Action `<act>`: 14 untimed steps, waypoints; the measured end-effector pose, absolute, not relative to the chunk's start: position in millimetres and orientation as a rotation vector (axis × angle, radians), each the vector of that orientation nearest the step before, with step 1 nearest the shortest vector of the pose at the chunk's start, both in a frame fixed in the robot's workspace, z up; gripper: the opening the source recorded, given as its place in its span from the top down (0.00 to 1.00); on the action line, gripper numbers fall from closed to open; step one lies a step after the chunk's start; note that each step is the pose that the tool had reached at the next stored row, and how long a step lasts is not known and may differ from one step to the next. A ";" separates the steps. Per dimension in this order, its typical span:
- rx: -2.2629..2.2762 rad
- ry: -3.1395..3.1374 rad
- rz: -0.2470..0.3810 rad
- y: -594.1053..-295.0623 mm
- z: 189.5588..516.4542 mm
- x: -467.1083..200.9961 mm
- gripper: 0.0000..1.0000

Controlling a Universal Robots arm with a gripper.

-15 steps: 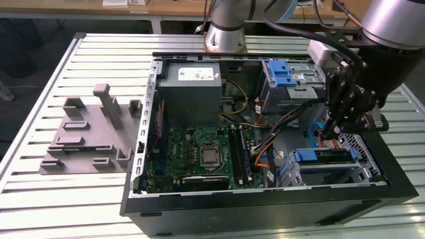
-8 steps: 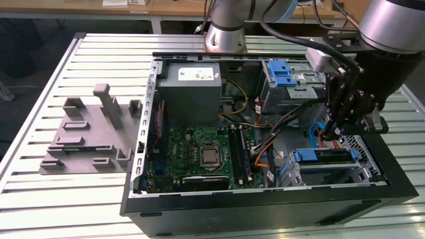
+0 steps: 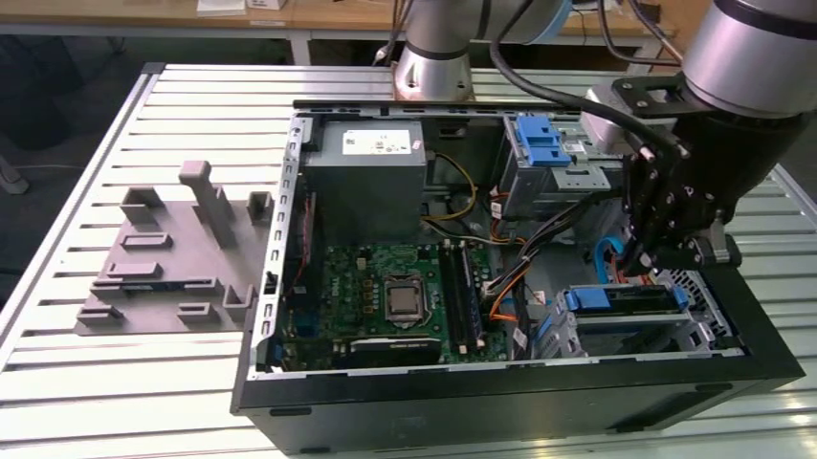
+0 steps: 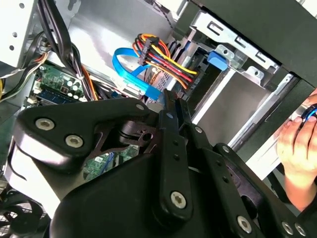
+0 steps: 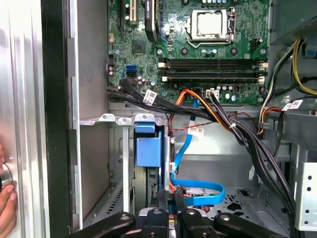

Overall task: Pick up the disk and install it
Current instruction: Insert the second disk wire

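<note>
Hand [image 3: 660,256] hangs inside the open case [image 3: 511,402], fingers pressed together, just beside the disk [image 3: 622,300] seated in its bay.

Open computer case [image 3: 511,402], green motherboard [image 3: 383,287], grey power supply [image 3: 370,182], blue cable [image 5: 198,191]

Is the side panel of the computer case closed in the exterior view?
No, the computer case lies open, with its green motherboard and the cables plainly exposed in the exterior view.

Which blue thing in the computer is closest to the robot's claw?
The flat blue cable, looping right beside the gripper. The blue latch sits farther back on the drive cage, and the blue-framed disk lies lower.
</note>
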State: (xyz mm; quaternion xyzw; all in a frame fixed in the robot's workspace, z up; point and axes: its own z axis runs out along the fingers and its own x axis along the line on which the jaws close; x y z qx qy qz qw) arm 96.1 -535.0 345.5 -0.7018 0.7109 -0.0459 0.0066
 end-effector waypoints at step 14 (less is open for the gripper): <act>-2.193 2.218 -0.137 -544.8 339.8 95.7 0.84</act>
